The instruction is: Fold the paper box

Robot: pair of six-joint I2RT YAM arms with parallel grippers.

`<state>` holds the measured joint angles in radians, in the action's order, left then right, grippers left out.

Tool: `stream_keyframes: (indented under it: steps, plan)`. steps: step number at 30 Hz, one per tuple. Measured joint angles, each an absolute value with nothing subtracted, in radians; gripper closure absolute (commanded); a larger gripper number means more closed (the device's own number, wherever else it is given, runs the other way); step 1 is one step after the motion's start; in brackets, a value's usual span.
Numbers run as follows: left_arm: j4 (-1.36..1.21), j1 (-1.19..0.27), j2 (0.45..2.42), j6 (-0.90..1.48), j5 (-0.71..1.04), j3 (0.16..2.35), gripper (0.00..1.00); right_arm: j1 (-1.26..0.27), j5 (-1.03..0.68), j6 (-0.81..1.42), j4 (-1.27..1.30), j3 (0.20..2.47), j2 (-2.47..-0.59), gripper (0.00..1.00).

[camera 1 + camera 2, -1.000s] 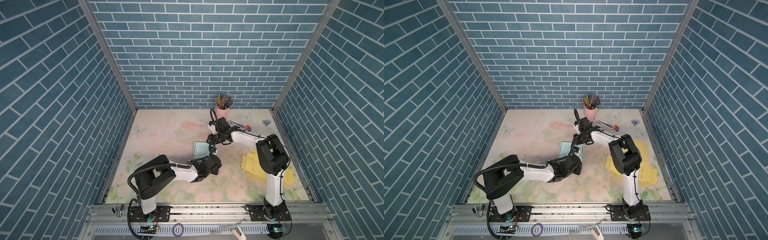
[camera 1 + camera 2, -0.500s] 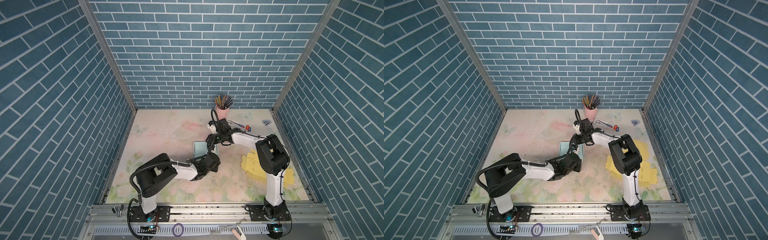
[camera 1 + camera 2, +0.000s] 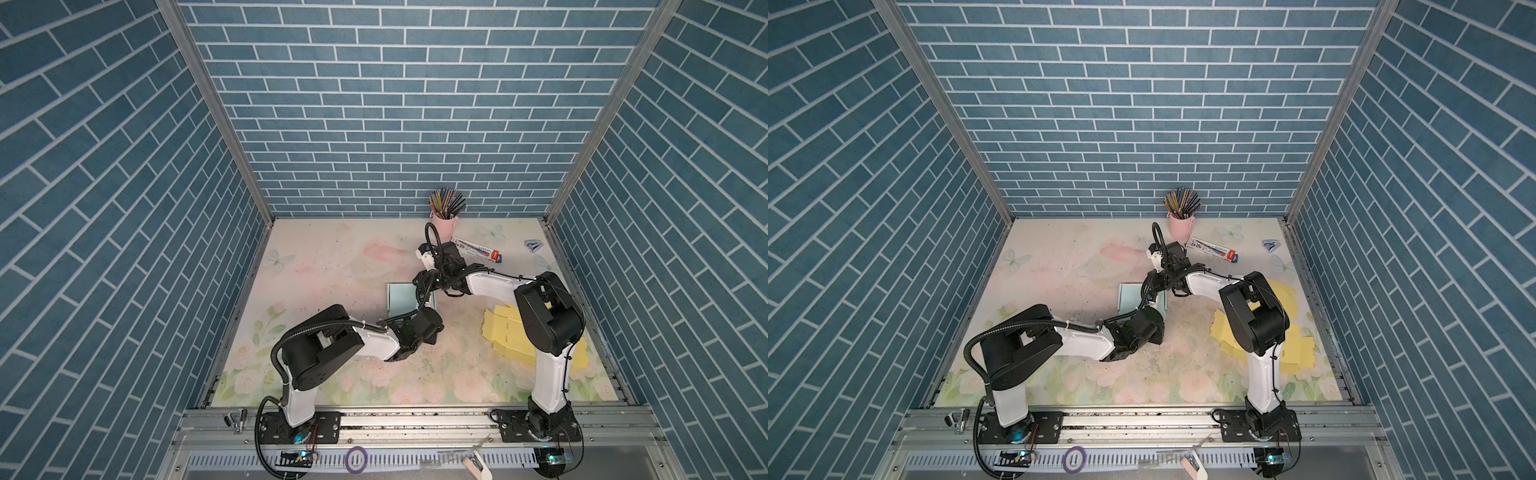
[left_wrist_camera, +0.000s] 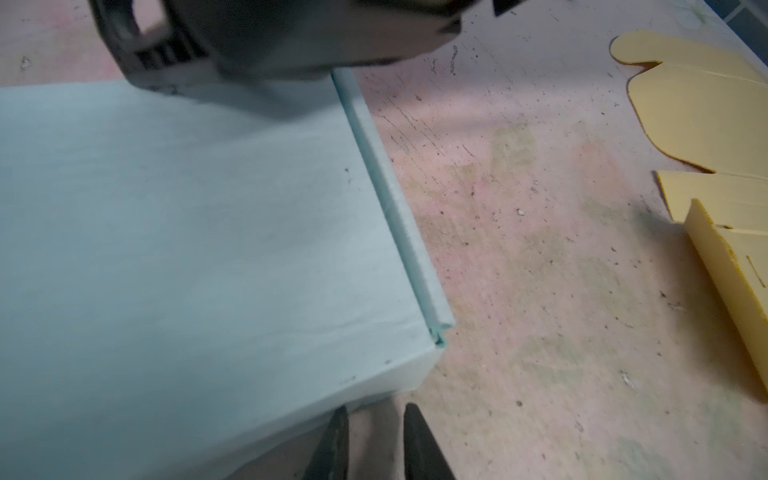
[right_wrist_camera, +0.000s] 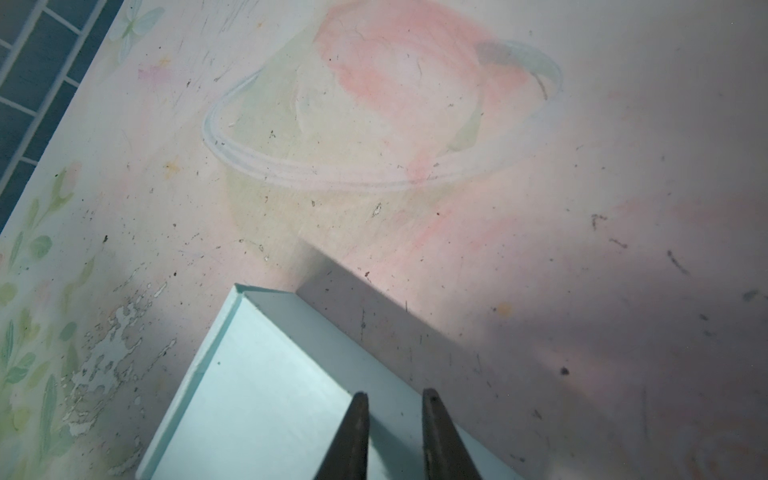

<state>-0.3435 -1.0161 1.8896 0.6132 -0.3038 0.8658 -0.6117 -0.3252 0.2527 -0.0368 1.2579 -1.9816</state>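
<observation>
— Where's the paper box [image 3: 401, 297]?
— Middle of the frame in a top view, pale blue, flat on the counter [image 3: 332, 266]. The left arm [image 3: 374, 345] lies low, reaching in from lower left. Its left end effector [image 4: 376, 409] sits at the box's lower-right corner, jaws slightly parted over bare counter.
— And the right arm [image 3: 494, 286]?
— Elbow raised, forearm reaching left. The right end effector [image 5: 395, 394] straddles the box's upper-right edge, jaws a slit apart. I can't tell whether it pinches.
— The room?
— Blue brick walls [image 3: 395, 104], with yellow sheets [image 3: 505, 328] at right.
</observation>
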Motion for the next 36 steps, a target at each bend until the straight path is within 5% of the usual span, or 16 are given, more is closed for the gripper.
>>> stream_keyframes:
  steps: [12, 36]
  plan:
    - [-0.344, -1.009, 1.892, 0.624, -0.29, 0.873, 0.65, -0.615, -0.299, 0.286, 0.022, 1.228, -1.976, 0.79]
    - [-0.121, -0.751, 1.437, 0.544, 0.025, 0.611, 0.73, -0.682, -0.266, 0.291, -0.199, 1.283, -1.882, 0.72]
